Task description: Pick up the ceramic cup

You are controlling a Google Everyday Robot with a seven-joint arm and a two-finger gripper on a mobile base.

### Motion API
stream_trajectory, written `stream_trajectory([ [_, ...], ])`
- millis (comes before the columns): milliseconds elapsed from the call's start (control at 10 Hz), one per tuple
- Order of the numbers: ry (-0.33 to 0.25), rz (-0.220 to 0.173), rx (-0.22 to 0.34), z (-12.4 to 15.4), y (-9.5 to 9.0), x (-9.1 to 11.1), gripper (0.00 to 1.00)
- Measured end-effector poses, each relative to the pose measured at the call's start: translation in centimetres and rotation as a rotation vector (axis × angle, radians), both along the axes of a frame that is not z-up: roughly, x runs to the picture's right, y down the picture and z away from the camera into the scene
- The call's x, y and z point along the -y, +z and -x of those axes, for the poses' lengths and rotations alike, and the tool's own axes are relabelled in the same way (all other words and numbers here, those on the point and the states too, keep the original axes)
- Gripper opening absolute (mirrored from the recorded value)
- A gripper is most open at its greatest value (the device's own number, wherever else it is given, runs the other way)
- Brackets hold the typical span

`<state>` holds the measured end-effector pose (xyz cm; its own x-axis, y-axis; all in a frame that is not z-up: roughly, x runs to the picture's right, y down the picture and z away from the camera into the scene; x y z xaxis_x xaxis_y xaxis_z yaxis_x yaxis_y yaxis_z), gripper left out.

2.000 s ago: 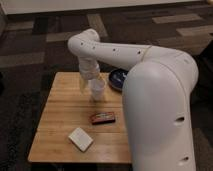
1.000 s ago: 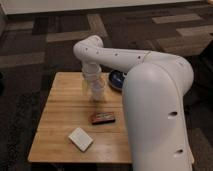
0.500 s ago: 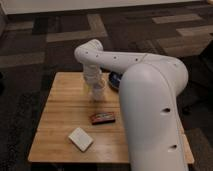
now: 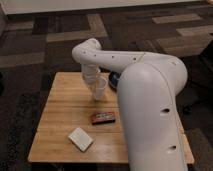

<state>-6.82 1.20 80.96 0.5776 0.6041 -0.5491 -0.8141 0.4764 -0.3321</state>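
The ceramic cup [image 4: 100, 89] is small, white and tapered. It stands near the middle of the wooden table [image 4: 60, 107]. My gripper [image 4: 93, 80] comes straight down from the white arm and sits right at the cup's upper left side, partly covering it. The large white arm section fills the right of the view and hides the table's right side.
A dark blue bowl [image 4: 114, 79] peeks out behind the arm, just right of the cup. A dark red flat packet [image 4: 102, 118] lies in front of the cup. A flat white square block [image 4: 80, 139] lies near the front edge. Dark patterned carpet surrounds the table.
The arm's elbow has swung a little and its bulk has shifted in view. The gripper stays at the cup, which has barely moved on the table.
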Motion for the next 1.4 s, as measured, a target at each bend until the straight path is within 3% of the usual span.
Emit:
stream_trajectory([
  [500, 0.042, -0.066, -0.057, 0.1, -3.8, 3.1, 0.0],
  [1000, 0.062, -0.176, -0.055, 1.8, -11.3, 8.3, 0.0],
  [1100, 0.071, -0.179, -0.05, 2.0, -12.1, 8.6, 0.0],
  [1400, 0.07, -0.177, -0.051, 1.9, -12.1, 8.5, 0.0],
])
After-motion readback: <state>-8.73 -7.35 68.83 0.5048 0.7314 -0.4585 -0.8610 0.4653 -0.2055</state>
